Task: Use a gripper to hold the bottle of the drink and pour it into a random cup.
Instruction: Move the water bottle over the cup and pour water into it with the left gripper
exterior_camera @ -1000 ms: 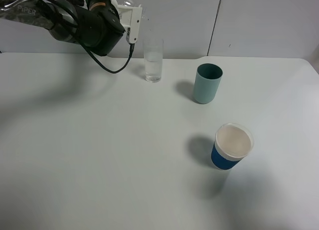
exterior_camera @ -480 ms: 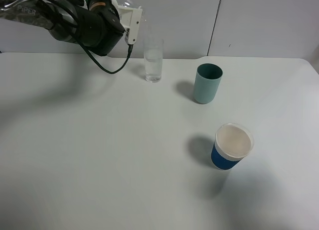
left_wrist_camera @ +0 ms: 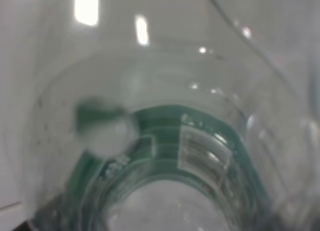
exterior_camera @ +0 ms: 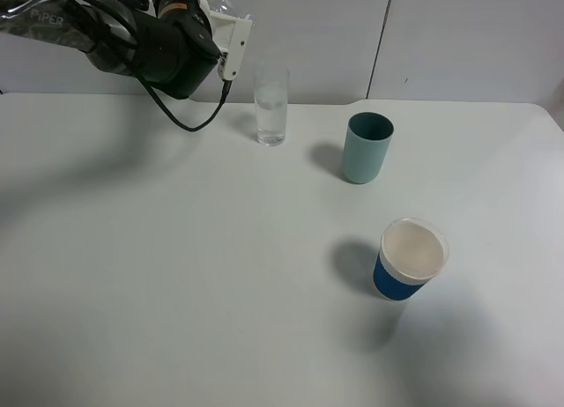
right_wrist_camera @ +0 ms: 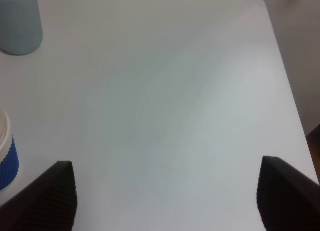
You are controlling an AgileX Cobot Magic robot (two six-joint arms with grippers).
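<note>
White table (exterior_camera: 176, 275) bearing the cup (exterior_camera: 270, 107), pale wall (exterior_camera: 458, 37) behind.

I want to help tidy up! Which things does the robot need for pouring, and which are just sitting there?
Needed for pouring: left tool, the bottle it holds, tall clear glass.
Just sitting there: teal cup, blue paper cup, open right tool.

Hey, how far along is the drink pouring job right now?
Done: the left gripper has the drink bottle gripped and raised beside the tall clear glass, which seems to hold some clear liquid. In hand: the bottle is held up near the glass rim, though no stream shows. Left: finishing the pour, if more is wanted.
</note>
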